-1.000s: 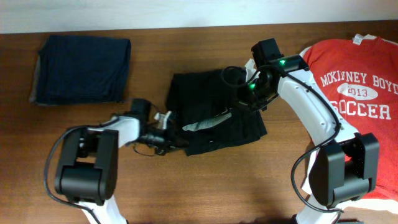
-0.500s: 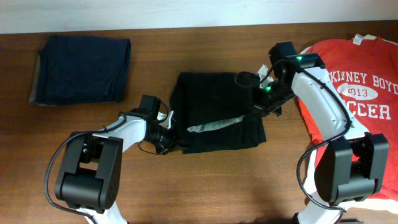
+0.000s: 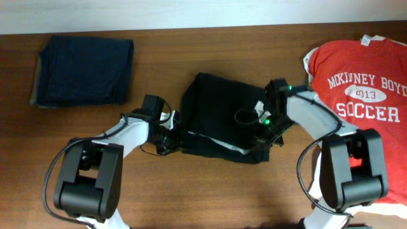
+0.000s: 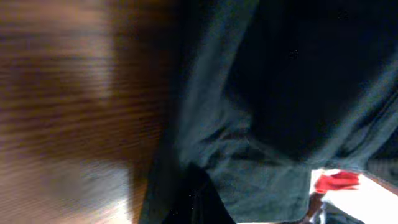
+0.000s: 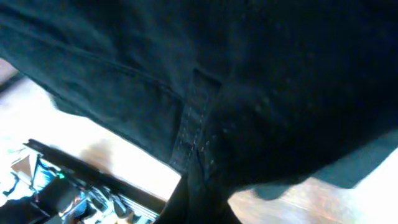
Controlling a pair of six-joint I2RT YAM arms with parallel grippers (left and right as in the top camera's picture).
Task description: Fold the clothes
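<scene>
Black cloth fills the middle of the overhead view: a plain, soft black garment (image 3: 219,117) lies on a brown wooden table (image 3: 191,191), partly doubled over itself. Its outline is uneven, and a thin pale strip (image 3: 224,145) shows along its lower edge.

At the garment's left edge, the left gripper (image 3: 173,133) is seen low against the table. Its jaws are pressed together, and in the left wrist view dark fabric is gathered into a bunch at the bottom centre of the frame. From this it is judged that the left edge is pinched. At the lower right corner of the garment, the right gripper (image 3: 259,138) is likewise closed. In the right wrist view, black cloth with a stitched seam (image 5: 196,118) is drawn towards the bottom centre, so a pinch on that corner is judged as well. The fingers themselves cannot be made out in either wrist view.

A dark navy garment (image 3: 82,70), folded into a neat rectangle, is placed at the upper left of the frame, well apart. A red T-shirt with white soccer lettering (image 3: 381,63) is spread flat at the right edge.

The black cloth is expected to be light, limp and easily creased. It would sag and slide on the smooth wood if taken by one point only. Hold is best taken at hems or corners, on two opposite edges, with the cloth kept taut between them.
</scene>
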